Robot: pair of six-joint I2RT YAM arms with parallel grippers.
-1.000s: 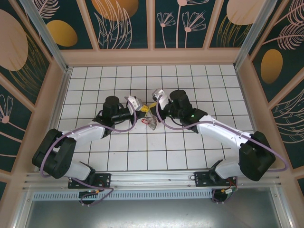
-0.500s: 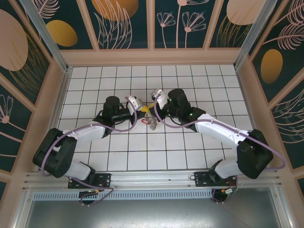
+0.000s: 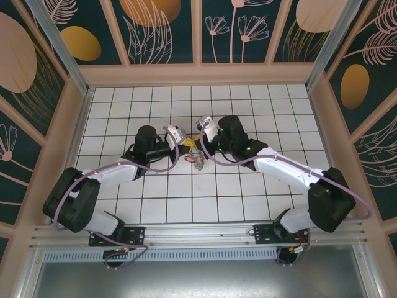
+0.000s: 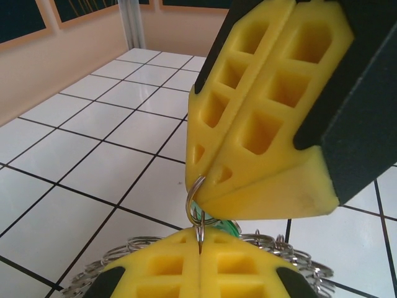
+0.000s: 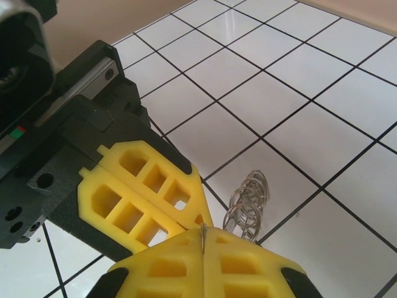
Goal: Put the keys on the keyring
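Between both jaws, a small ring (image 4: 193, 202).

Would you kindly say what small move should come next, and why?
Probably ease the right gripper slightly away from the left gripper, since both are shut tip to tip on one small split ring, with a green tag behind it and the keyring close by; that might spread its coil.

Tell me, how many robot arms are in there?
2. The left arm reaches in from the near left, the right arm from the near right, meeting mid-table. None seems hidden.
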